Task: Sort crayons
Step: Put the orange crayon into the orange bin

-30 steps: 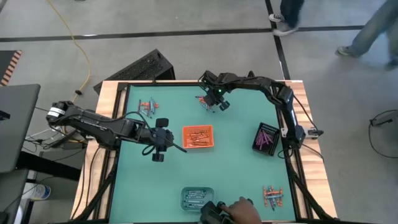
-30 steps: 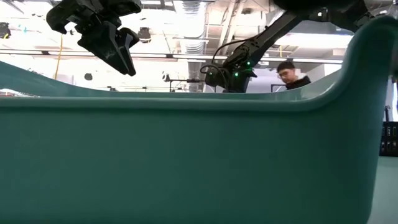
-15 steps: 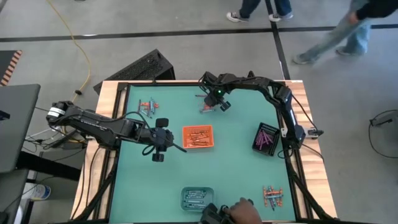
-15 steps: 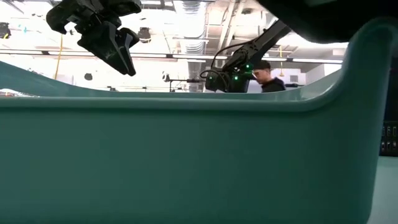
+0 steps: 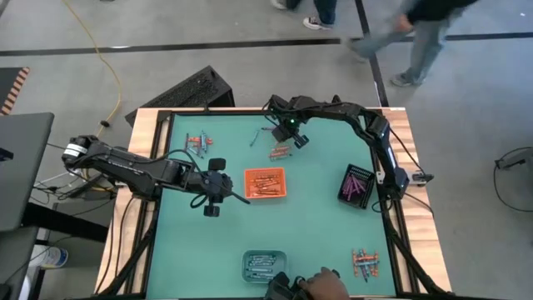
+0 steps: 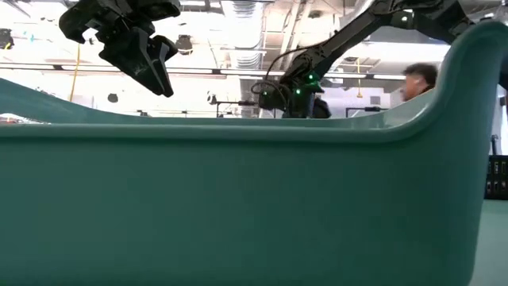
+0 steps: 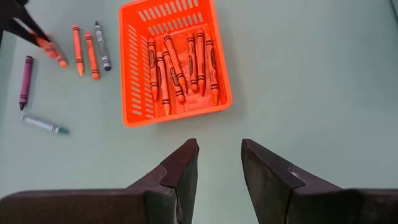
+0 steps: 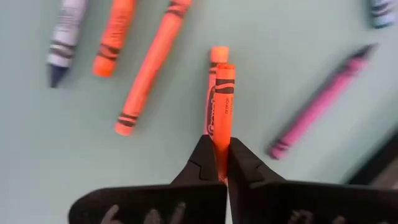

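Observation:
Loose crayons (image 5: 279, 152) lie on the green table at the far middle: orange ones (image 8: 152, 68), a purple-magenta one (image 8: 323, 102) and a blue-grey one (image 8: 65, 37). My right gripper (image 5: 287, 137) stands over them, pointing steeply down, shut on one orange crayon (image 8: 221, 112). The orange tray (image 5: 265, 183) at mid-table holds several orange crayons (image 7: 180, 68). My left gripper (image 7: 217, 149) hovers open above the table, just left of that tray, touching nothing. Purple crayons fill the black tray (image 5: 356, 185) at the right. My right gripper pinches the orange crayon between its two fingertips (image 8: 202, 158), at the crayon's end (image 8: 219, 146) nearest the wrist. The fingers come from above, slanting steeply down, and the crayon runs on straight out from between them. I cannot tell whether it is clear of the table.
A teal-green tray (image 5: 264, 264) with blue-grey crayons sits at the near edge; its wall (image 6: 238, 199) fills most of the low view. More loose crayons lie at the far left (image 5: 198, 142) and near right (image 5: 364, 262). A person's hand (image 5: 325, 283) shows at the near edge.
My right gripper has tipped slightly over the loose crayons at the far middle, and more of them now show beside it. People have walked past beyond the far edge.

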{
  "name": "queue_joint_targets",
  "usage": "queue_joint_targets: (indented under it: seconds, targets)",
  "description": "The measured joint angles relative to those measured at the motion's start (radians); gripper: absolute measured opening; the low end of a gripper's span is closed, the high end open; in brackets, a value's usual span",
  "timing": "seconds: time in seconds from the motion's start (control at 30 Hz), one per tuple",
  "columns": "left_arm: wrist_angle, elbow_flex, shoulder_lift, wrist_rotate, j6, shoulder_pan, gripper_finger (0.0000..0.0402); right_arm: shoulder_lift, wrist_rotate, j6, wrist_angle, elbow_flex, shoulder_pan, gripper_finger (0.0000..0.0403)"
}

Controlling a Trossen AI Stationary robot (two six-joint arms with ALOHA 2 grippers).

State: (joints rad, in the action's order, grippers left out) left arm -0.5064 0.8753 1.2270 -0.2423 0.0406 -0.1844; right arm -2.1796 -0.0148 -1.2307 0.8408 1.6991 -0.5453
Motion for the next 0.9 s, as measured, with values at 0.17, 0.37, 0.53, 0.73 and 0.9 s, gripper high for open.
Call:
queue_joint_targets:
  seconds: [0.17, 0.37, 0.53, 0.73, 0.9]
  targets:
    - [0.000, 0.000, 0.000, 0.000, 0.000, 0.000, 0.0114, 0.001, -0.011, 0.002, 0.001, 0.026, 0.013, 0.0005]
    - [0.000, 0.000, 0.000, 0.000, 0.000, 0.000, 0.0114, 0.001, -0.041, 0.051, 0.039, 0.054, 0.027, 0.0004]
    - [0.000, 0.000, 0.000, 0.000, 0.000, 0.000, 0.0114, 0.001, -0.041, 0.138, 0.177, 0.120, 0.069, 0.0004]
    - [0.000, 0.000, 0.000, 0.000, 0.000, 0.000, 0.0114, 0.046, 0.008, 0.253, 0.287, 0.144, 0.176, 0.0004]
    - [0.000, 0.000, 0.000, 0.000, 0.000, 0.000, 0.0114, 0.101, 0.031, 0.331, 0.286, 0.142, 0.293, 0.0004]
